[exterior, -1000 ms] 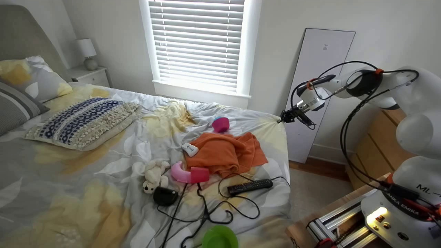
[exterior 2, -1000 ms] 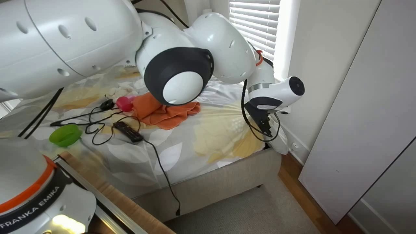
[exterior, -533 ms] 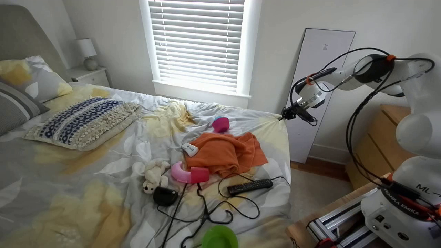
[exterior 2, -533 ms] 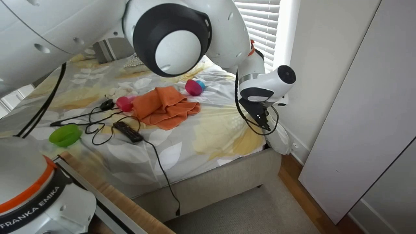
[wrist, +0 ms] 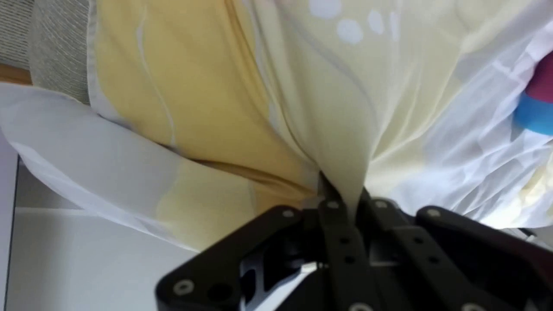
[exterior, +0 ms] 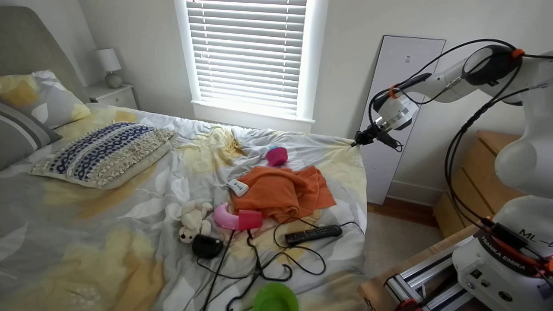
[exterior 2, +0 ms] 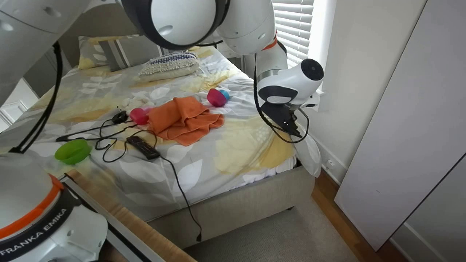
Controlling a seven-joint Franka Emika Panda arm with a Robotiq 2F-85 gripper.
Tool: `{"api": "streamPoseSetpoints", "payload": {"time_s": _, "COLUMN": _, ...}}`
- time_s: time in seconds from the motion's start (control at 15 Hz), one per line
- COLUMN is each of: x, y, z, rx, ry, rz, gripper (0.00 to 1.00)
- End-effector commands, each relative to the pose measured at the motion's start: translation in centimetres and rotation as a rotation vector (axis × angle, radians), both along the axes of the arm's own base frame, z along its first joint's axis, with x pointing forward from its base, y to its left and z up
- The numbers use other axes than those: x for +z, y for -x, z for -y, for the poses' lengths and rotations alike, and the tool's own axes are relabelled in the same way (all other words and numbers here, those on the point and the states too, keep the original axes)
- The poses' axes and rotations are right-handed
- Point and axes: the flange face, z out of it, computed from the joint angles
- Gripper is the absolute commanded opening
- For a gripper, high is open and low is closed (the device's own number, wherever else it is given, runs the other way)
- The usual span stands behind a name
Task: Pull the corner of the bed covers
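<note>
I pinch gathered fold of covers (wrist: 337, 99) in my gripper (wrist: 345, 192), fingers tight on it. Covers spread over bed (exterior 2: 255, 203), creases fanning from fold. Orange cloth (exterior: 276, 190) lies on covers, apart from gripper.

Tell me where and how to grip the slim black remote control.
Probably best pinched by its two long sides at the middle, from straight above: the slim black remote control lies flat, buttons up, and a thin black cord passes near both ends. The black gripper would first have to release the yellow-patterned duvet.
</note>
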Motion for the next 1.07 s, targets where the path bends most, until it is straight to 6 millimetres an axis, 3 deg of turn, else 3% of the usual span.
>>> {"api": "streamPoseSetpoints", "payload": {"time_s": 0.0, "x": 4.7, "y": 2.7, "z": -3.5, "rx": 0.177, "ry": 0.005, "rz": 0.069, "gripper": 0.02}}
{"api": "streamPoseSetpoints", "payload": {"time_s": 0.67, "x": 3.7, "y": 7.3, "z": -8.9, "rx": 0.444, "ry": 0.215, "rz": 0.255, "gripper": 0.02}}
{"api": "streamPoseSetpoints", "payload": {"time_s": 0.73, "x": 1.1, "y": 4.2, "z": -5.3, "rx": 0.328, "ry": 0.251, "rz": 0.258, "gripper": 0.02}}
{"api": "streamPoseSetpoints", "payload": {"time_s": 0.8, "x": 1.4, "y": 4.4, "z": -5.9, "rx": 0.341, "ry": 0.248, "rz": 0.262, "gripper": 0.07}}
{"api": "streamPoseSetpoints", "payload": {"time_s": 1.0, "x": 1.4, "y": 4.1, "z": -5.2, "rx": 0.334, "ry": 0.259, "rz": 0.260, "gripper": 0.07}}
